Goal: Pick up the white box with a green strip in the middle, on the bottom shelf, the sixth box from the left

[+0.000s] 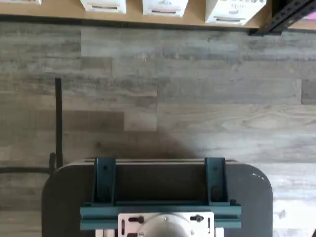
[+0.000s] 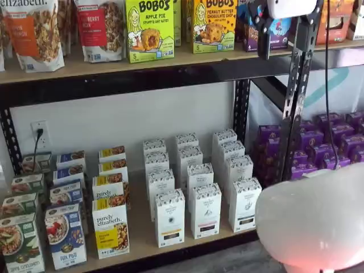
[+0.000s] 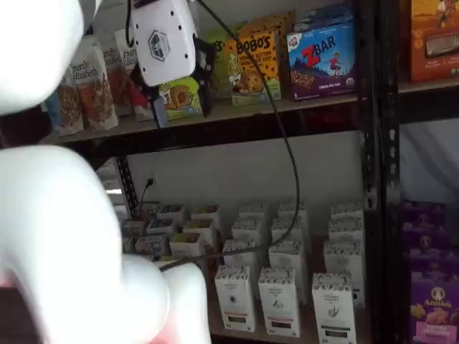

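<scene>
The white box (image 2: 244,205) with a speckled top band stands at the front of the bottom shelf (image 2: 141,242), rightmost of three like white cartons; it also shows in a shelf view (image 3: 333,308). My gripper (image 3: 179,100) hangs high in front of the upper shelf, far above the box, with a plain gap between its black fingers and nothing in them. In a shelf view both fingers show, spread apart. The wrist view shows the feet of three white cartons (image 1: 165,7) on the shelf board (image 1: 133,16); I cannot tell which is the white box.
A white carton (image 2: 205,210) stands close to the left of the white box. A black upright (image 2: 296,91) and purple boxes (image 2: 335,142) are to its right. Blurred white arm parts (image 2: 313,222) (image 3: 64,236) fill the foreground. A cable (image 3: 281,143) hangs down.
</scene>
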Motion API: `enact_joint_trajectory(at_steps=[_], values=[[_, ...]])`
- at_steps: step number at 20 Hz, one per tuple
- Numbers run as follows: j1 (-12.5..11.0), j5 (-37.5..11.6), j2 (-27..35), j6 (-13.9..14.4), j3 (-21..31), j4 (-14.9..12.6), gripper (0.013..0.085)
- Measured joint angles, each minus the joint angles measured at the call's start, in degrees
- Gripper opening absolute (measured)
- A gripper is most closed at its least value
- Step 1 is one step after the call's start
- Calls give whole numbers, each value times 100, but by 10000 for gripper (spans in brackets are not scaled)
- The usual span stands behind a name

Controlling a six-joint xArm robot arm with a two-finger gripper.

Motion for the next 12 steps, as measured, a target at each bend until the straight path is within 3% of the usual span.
enact_joint_trajectory(at_steps=[5, 7, 12], values=[[-231, -525, -204, -242, 563, -133, 850], [-485, -898, -330, -446, 923, -87, 850], [-863, -1708, -497, -762, 1743, -39, 850]])
